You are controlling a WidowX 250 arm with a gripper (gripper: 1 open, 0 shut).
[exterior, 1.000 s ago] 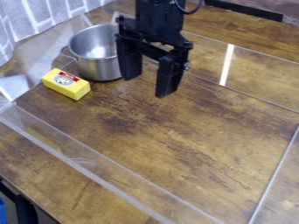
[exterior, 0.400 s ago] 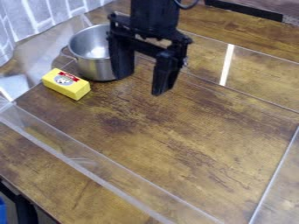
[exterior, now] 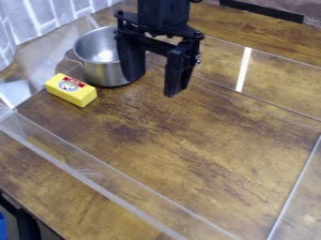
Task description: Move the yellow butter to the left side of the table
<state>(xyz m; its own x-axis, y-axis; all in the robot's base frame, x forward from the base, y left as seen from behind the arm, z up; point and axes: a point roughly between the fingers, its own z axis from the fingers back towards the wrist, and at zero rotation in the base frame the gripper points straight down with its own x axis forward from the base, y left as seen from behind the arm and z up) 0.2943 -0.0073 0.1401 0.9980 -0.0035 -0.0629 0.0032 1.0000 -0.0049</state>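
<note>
The claw (exterior: 156, 82) hangs over the worktop (exterior: 201, 159) with its fingers spread wide and empty, pointing down beside the steel pot (exterior: 103, 54). The yellow butter (exterior: 71, 90) lies left of it, near the pot's front. A good grasp would likely centre over the block and close across its short sides. Its long axis runs from far-left to near-right.

Black gripper (exterior: 156, 77) points straight down, jaws spread wide
</note>
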